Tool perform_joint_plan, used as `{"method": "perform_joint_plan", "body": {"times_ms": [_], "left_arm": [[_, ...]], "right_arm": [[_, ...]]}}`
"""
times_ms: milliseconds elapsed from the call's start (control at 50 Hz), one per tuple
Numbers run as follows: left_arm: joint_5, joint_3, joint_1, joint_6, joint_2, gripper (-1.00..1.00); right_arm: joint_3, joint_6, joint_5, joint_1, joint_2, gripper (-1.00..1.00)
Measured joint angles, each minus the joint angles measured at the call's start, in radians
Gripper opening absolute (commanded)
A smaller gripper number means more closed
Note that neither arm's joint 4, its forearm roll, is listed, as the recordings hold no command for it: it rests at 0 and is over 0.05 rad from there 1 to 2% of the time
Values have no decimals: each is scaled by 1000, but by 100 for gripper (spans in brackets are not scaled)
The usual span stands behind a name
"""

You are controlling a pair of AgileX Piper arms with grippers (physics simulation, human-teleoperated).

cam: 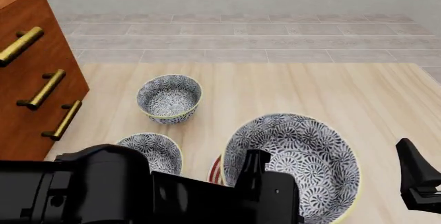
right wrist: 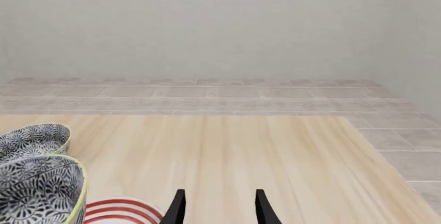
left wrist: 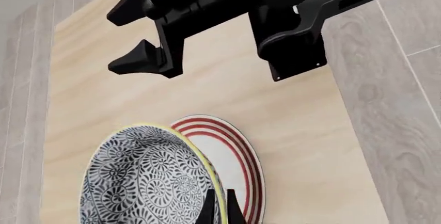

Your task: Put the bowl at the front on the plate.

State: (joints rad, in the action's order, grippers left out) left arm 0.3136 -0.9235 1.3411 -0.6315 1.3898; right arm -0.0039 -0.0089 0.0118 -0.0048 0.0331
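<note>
The bowl (cam: 293, 164), blue-and-white floral with a yellowish rim, is lifted off the table and looks large in the front view. My left gripper (left wrist: 218, 209) is shut on its rim, one finger inside and one outside. The bowl (left wrist: 141, 177) hangs over the plate (left wrist: 234, 157), a white plate with red rings, and covers part of it. In the front view only a red sliver of the plate (cam: 215, 170) shows. My right gripper (right wrist: 219, 207) is open and empty, beside the plate (right wrist: 121, 211), and stands at the front right (cam: 415, 178).
Two look-alike bowls stand on the table, one far left (cam: 169, 97) and one nearer (cam: 153, 150). A wooden drawer chest (cam: 31, 74) with brass handles fills the left side. The right arm (left wrist: 227, 17) crosses the left wrist view.
</note>
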Motion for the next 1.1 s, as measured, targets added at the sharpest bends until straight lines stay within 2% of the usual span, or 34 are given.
{"method": "perform_joint_plan", "body": {"times_ms": [400, 720, 1100], "left_arm": [[-41, 27, -60, 12, 63, -100], [-49, 0, -77, 53, 110, -100], [-72, -15, -112, 64, 149, -100]], "right_arm": [[0, 6, -3, -4, -5, 100], [0, 12, -7, -8, -9, 100], [-1, 17, -11, -13, -15, 100]]}}
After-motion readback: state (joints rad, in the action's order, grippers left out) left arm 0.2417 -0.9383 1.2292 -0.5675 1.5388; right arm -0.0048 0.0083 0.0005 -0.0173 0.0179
